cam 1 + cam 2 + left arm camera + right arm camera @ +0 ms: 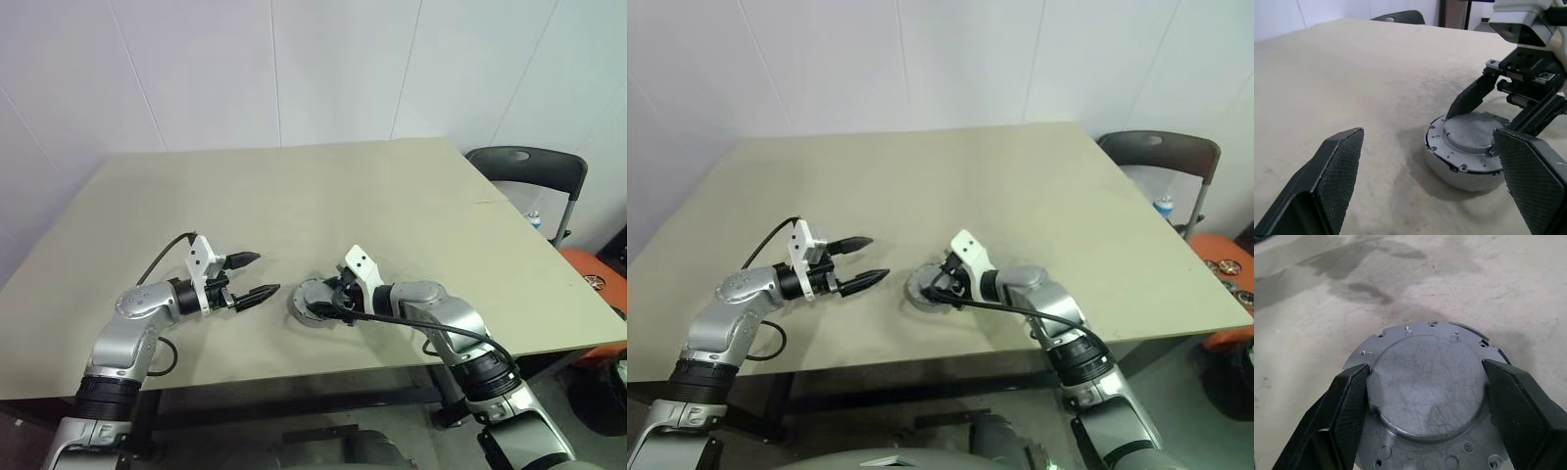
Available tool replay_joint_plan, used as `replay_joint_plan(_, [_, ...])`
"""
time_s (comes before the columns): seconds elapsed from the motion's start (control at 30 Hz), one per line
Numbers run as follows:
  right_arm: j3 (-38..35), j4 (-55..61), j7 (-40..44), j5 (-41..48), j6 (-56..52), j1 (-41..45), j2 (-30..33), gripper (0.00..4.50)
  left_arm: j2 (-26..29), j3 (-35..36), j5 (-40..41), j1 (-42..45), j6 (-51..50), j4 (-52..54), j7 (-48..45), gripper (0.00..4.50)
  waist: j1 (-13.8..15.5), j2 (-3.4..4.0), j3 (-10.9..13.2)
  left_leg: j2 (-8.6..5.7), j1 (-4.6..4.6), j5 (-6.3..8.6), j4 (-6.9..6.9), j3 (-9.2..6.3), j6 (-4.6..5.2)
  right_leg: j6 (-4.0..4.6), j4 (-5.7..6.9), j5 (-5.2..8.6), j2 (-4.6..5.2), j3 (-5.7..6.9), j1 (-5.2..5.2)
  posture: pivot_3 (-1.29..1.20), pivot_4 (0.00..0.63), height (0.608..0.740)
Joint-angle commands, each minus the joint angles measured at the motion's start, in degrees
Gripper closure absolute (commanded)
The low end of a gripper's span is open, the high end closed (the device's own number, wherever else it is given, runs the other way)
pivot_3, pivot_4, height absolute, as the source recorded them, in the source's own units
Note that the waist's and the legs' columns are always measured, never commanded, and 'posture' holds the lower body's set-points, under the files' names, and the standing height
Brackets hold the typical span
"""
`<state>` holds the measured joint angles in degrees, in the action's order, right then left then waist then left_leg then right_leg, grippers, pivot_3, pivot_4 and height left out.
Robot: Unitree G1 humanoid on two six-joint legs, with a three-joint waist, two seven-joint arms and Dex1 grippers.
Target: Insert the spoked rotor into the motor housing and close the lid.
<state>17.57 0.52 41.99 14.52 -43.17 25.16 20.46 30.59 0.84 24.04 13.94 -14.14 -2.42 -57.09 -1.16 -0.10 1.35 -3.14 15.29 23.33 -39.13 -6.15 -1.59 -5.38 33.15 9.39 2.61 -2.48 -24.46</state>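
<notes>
Right fingers (1349, 401) straddling lid (1427, 387), left fingers (257, 294) wide

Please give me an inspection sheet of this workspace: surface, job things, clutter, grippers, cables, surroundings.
Surface: beige table, faintly stained.
Job's things: lid down on the motor housing; spoked rotor cannot be seen.
Clutter: nothing seen.
Grippers: left gripper open, apart from the housing; right gripper with a finger on each side of the lid's raised centre.
Cables: black cable on the left arm, another on the right.
Surroundings: white wall, dark chair.
</notes>
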Motion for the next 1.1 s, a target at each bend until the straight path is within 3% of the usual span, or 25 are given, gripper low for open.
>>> replay_joint_plan(0.03, [-0.3,-3.8,-3.0,-2.3,0.7,1.0,-1.3,1.23,0.3,1.1,-0.3,1.3,1.4,0.1,0.1,0.00,-0.1,-0.01,0.0,0.00,-0.01,-0.02,0.00,0.00,-0.03,-0.03,0.00,0.04,-0.01,-0.01,0.01,0.00,0.000,0.740])
replay_joint_plan(0.2, [-8.2,-1.1,-0.8,7.6,-5.0,2.5,-5.8,1.23,0.3,0.9,-0.5,1.3,1.6,-0.6,-0.1,0.00,0.0,-0.01,0.1,0.02,-0.11,-0.12,-0.02,-0.11,-0.20,-0.03,0.10,0.15,-0.11,-0.02,0.06,0.00,0.000,0.740])
replay_joint_plan(0.3, [-9.2,-0.7,-0.5,8.7,-6.4,3.0,-6.3,1.23,0.3,0.8,-0.5,0.9,1.5,-0.7,-0.2,0.00,0.0,0.12,0.2,0.03,-0.02,-0.12,0.00,-0.19,-0.21,-0.10,0.12,0.07,-0.16,0.01,-0.08,0.00,0.000,0.740])
replay_joint_plan(0.5, [-5.6,-1.8,-0.8,5.0,-4.3,2.7,-4.5,1.23,0.6,1.2,-0.3,0.2,1.7,-0.8,-0.7,0.00,0.0,0.12,0.2,0.00,0.34,-0.14,0.06,-0.15,-0.25,0.11,0.04,-0.11,-0.09,-0.02,-0.75,0.00,0.000,0.740])
replay_joint_plan(1.1, [2.2,-2.9,3.4,-2.1,-0.9,1.2,1.5,1.23,1.0,1.2,-0.4,0.0,2.3,-1.2,-1.3,0.00,0.2,0.10,0.2,0.00,0.06,-0.11,0.07,-0.17,-0.19,0.08,-0.02,-0.07,-0.09,0.01,-0.37,0.00,0.000,0.740])
